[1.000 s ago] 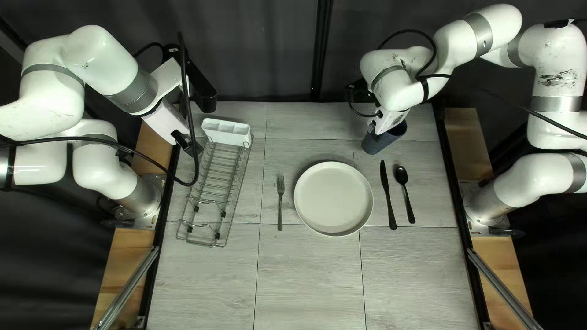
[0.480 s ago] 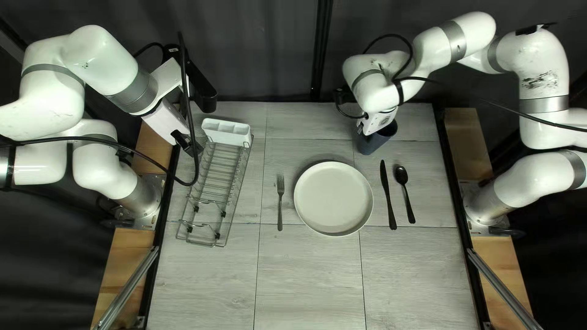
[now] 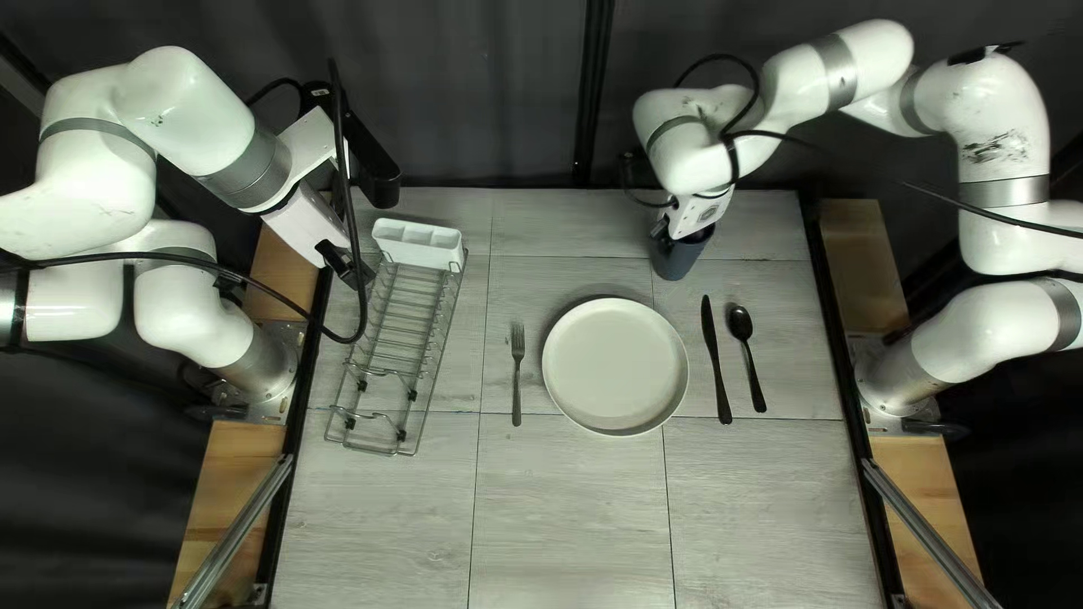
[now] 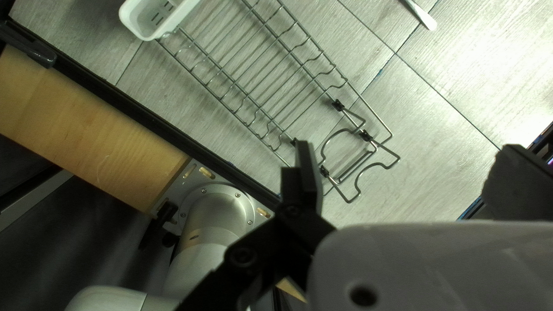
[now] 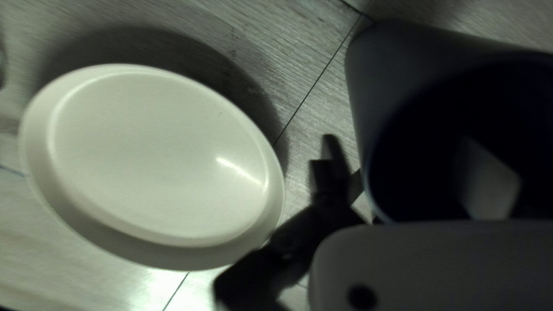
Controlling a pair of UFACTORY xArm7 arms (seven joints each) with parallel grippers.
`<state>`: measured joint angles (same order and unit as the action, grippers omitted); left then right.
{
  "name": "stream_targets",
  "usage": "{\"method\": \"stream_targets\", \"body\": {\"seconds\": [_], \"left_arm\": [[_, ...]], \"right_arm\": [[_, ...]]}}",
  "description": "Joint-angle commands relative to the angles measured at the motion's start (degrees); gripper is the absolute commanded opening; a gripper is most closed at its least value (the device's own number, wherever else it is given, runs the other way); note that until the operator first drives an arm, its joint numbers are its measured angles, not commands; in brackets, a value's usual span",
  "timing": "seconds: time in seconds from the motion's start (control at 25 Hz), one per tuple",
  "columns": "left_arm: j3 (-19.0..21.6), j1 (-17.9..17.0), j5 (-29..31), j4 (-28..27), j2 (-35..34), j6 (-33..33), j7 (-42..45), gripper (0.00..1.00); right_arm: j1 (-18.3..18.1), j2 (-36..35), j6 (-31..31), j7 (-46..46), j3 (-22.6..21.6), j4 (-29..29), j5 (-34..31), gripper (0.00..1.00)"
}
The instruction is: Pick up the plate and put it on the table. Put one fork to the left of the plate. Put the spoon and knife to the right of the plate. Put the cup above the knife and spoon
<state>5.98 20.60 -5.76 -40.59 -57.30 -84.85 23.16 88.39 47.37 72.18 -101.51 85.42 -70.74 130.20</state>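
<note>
Cup [image 3: 679, 258] showing beyond plate [image 3: 615, 367] and knife [image 3: 716, 361], right gripper [image 3: 662, 232] hovering at it; cannot tell how its grip is standing. Fork [image 3: 518, 372] lying left of plate, knife and spoon [image 3: 748, 355] lying right, spoon outermost. Left gripper [image 3: 359, 272] hanging near rack [image 3: 405, 328], spreading wide, holding nothing.

Glossy white left arm [image 3: 186, 107], bulbous, banded in grey metal [image 3: 246, 169]; thin black cable [image 3: 169, 256] snaking off; dark scuffs [image 3: 998, 147] marking the matching white right arm [image 3: 1032, 124]!
</note>
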Motion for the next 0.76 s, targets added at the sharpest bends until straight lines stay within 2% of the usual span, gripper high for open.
{"method": "stream_targets", "body": {"seconds": [0.04, 0.12, 0.2, 0.76], "left_arm": [[0.00, 0.00, 0.00, 0.00, 0.00, 0.00, 0.00, 1.00], [0.00, 0.00, 0.00, 0.00, 0.00, 0.00, 0.00, 1.00], [0.00, 0.00, 0.00, 0.00, 0.00, 0.00, 0.00, 1.00], [0.00, 0.00, 0.00, 0.00, 0.00, 0.00, 0.00, 1.00]], "right_arm": [[-7.30, -4.10, -1.57, 3.37, -8.53, 5.14, 2.39, 1.00], [-10.79, -6.00, -2.19, 6.06, -14.20, 8.32, 3.59, 1.00], [-11.83, -6.43, -2.38, 6.91, -15.98, 9.30, 3.76, 1.00], [-11.83, -6.43, -2.38, 6.91, -15.98, 9.30, 3.76, 1.00]]}}
